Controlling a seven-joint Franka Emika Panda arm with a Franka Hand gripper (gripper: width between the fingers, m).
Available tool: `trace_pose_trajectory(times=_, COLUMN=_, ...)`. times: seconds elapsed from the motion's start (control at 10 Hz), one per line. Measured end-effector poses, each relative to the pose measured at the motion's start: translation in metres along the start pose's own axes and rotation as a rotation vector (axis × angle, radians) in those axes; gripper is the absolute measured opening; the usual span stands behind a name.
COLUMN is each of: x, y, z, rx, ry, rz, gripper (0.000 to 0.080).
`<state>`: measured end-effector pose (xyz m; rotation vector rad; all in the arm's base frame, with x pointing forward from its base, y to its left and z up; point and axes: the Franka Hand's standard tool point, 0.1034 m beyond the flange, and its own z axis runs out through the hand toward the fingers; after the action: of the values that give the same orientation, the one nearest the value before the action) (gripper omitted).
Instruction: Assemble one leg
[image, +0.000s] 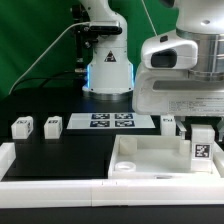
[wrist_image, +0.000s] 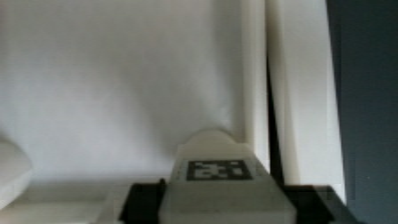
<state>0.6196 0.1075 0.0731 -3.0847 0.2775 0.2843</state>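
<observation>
My gripper (image: 201, 135) is shut on a leg (image: 201, 152), a small white post with a black-and-white marker on its face. It holds the leg upright at the near corner of the white tray-like tabletop (image: 140, 165) on the exterior view's right. I cannot tell whether the leg touches the tabletop. In the wrist view the leg (wrist_image: 221, 178) sits between the two black fingers (wrist_image: 150, 202), with the tabletop's white inside (wrist_image: 125, 90) and its rim beyond. Two more legs (image: 22, 127) (image: 52, 125) stand at the exterior view's left. A further leg (image: 168, 122) shows partly behind the gripper.
The marker board (image: 110, 121) lies on the black table in front of the robot base (image: 107, 70). A low white border (image: 50, 182) runs along the table's front and left side. Cables hang behind the base.
</observation>
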Motion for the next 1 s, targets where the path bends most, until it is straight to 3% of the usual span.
trace_pose_trajectory(times=0.5, x=0.002, y=-0.004, z=0.000, rx=0.020, ry=0.009, rz=0.482, gripper=0.0292)
trace_pose_trajectory(times=1.0, x=-0.001, y=-0.023, z=-0.001, rx=0.035, ry=0.015, rz=1.061, gripper=0.0293)
